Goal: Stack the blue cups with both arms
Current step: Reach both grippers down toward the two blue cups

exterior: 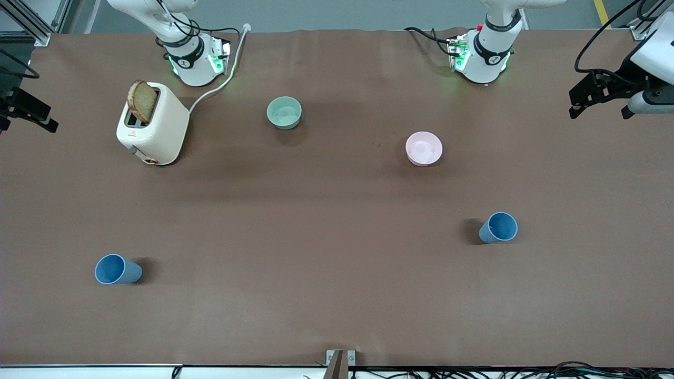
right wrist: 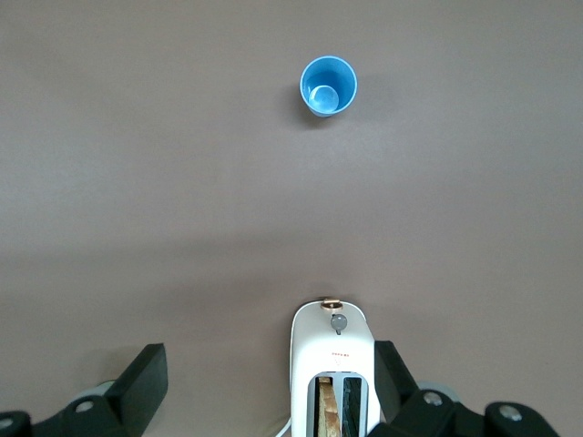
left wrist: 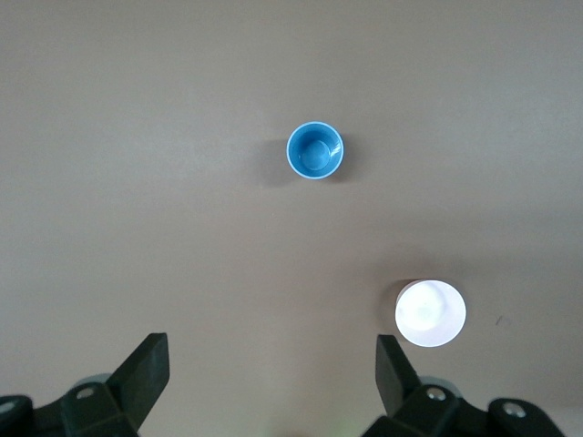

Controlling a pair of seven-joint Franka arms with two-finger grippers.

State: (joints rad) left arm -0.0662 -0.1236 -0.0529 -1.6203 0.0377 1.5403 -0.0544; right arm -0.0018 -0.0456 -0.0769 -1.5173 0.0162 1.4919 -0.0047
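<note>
Front view: nothing is being stacked yet. Two small blue plastic tumblers are standing well apart on the brown worktop (exterior: 337,316), one (exterior: 498,227) toward the left arm's end, one (exterior: 117,269) toward the right arm's. The wrist views are showing the left gripper (left wrist: 271,364) and the right gripper (right wrist: 271,369) spread wide, empty, held high.

White toaster (exterior: 154,131) with bread slice (exterior: 142,101) in its slot, pale green bowl (exterior: 284,112), pink bowl (exterior: 424,149) — brown table (exterior: 316,252).

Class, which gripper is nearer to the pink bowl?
Left. The left gripper hangs open high above the table with the pink bowl close beneath it; the right gripper hangs open over the toaster.
</note>
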